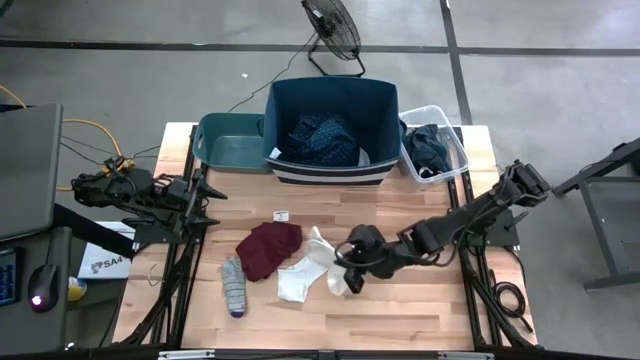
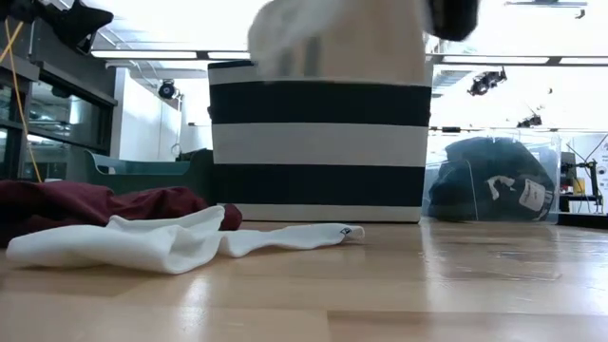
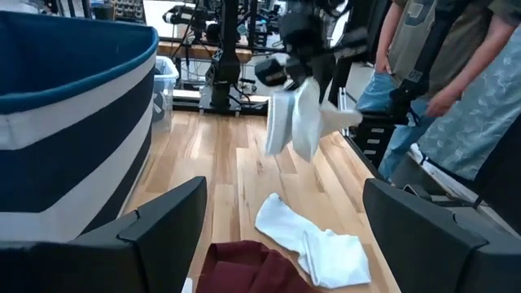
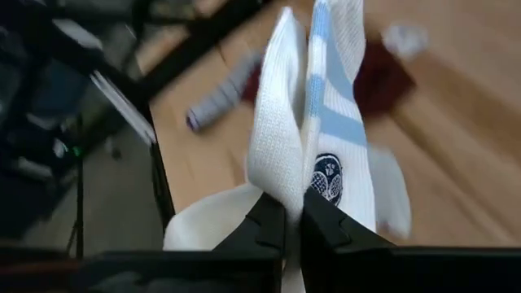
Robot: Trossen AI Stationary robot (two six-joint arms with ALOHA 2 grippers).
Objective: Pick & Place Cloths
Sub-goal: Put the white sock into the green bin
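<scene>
My right gripper is over the table's middle, shut on a white sock with pale blue stripes, which hangs in the air. Below it, a second white sock lies flat on the wood beside a maroon cloth and a grey sock. A navy dotted cloth lies in the striped navy bin. A dark garment with white tags fills the clear bin. My left gripper waits open at the table's left edge. My right gripper pinches the white striped sock between its two fingers at a fold of the fabric, so several layers are in the hold. The sock is lifted clear of the table and hangs slack below the fingers.
A teal bin stands left of the navy bin along the far edge. A small white tag lies on the wood. A person stands beyond the table's near side. Bare wood shows at the near right.
</scene>
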